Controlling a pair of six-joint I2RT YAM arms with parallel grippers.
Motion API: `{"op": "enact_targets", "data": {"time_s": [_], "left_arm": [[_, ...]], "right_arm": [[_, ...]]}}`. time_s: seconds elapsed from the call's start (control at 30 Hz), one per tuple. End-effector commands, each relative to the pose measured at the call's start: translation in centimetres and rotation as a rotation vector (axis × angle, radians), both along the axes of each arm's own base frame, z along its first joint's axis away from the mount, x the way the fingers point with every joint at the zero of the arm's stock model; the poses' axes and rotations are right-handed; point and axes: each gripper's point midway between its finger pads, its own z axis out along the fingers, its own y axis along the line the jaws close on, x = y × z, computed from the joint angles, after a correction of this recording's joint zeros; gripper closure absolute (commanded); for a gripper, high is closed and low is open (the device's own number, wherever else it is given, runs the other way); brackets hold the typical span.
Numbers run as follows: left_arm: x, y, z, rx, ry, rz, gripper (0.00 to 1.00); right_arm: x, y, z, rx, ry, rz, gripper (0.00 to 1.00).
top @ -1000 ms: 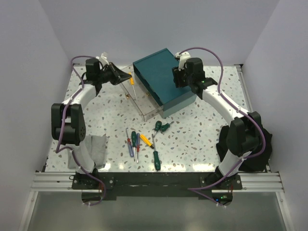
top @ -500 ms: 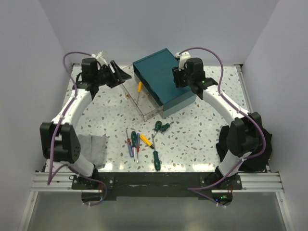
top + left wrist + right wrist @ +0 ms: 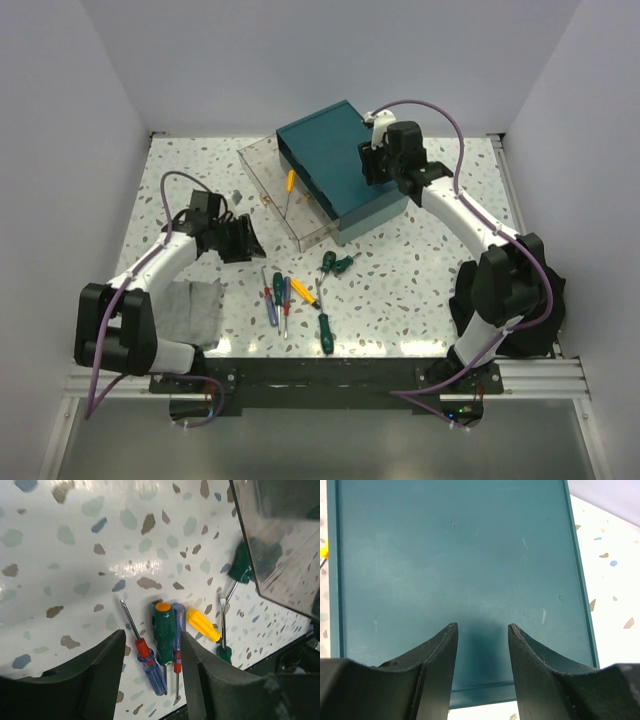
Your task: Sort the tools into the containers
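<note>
Progress looks small to us so far. One yellow-handled screwdriver [image 3: 289,181] lies inside the clear drawer [image 3: 268,192]. That drawer stands pulled out from the left side of the teal box [image 3: 335,160], toward the far edge of the tabletop [image 3: 430,270]. We make out no other tool in the drawer, though its see-through walls leave some doubt.

The rest is unsorted, as far as we can see. The loose screwdrivers [image 3: 279,288] lie in a cluster at the middle of the tabletop, toward its near edge. Among them, the left wrist view shows a green one with an orange cap [image 3: 163,630], a blue one with a red collar [image 3: 151,672] and a second yellow one [image 3: 202,625]. Two more green handles lie between the cluster and the box. We find no wrenches in any view.

The left gripper [image 3: 240,241] hovers over the left end of the cluster, jaws parted with nothing between them. The right gripper [image 3: 383,166] hangs over the top of the teal box, likewise parted and empty; we cannot tell whether it touches the lid.

The grey cloth [image 3: 195,308] sits by the near-left corner, outside the job.

We judge that nearly all the sorting is left, roughly seven tools by our count.
</note>
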Motion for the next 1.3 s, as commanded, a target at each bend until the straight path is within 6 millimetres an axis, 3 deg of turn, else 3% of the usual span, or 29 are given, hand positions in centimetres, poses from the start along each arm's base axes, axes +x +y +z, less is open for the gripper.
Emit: {"op": "enact_targets", "data": {"time_s": [0.0,0.17,0.43,0.5,0.63,0.73,0.9,1.07,1.27], "left_arm": [[-1.7,-1.6,0.0,-0.037,-0.018,-0.051,0.48],[-4.1,-1.2,-3.4,-0.013,0.089,-0.039,0.50],[-3.9,-3.4,-4.3,0.034,0.098,-0.119,0.52],[-4.8,-3.4,-5.1,0.082,0.152,-0.117,0.50],[-6.9,-0.8,-7.1,0.235,0.271,-0.067,0.52],[-7.8,-0.1,-8.1,0.266,0.315,-0.055,0.55],[-8.5,0.3,-8.6,0.280,0.338,-0.049,0.58],[-8.5,0.4,-7.6,0.274,0.290,-0.055,0.59],[-10.0,0.7,-8.9,0.267,0.323,-0.063,0.59]], "right_arm": [[-0.9,-0.9,2.8,-0.001,-0.051,-0.008,0.51],[-1.2,-0.8,2.7,0.007,-0.047,-0.001,0.51],[-1.5,-1.0,3.0,0.019,-0.067,-0.006,0.51],[-1.7,-1.0,2.9,0.021,-0.067,-0.007,0.51],[-1.8,-1.2,3.7,0.023,-0.082,-0.007,0.51],[-2.0,-1.3,4.1,0.025,-0.093,-0.007,0.51],[-2.4,-1.5,4.2,0.020,-0.095,-0.007,0.51],[-2.6,-1.6,3.5,0.012,-0.078,-0.004,0.51],[-2.1,-1.3,3.5,0.022,-0.076,-0.006,0.51]]}}
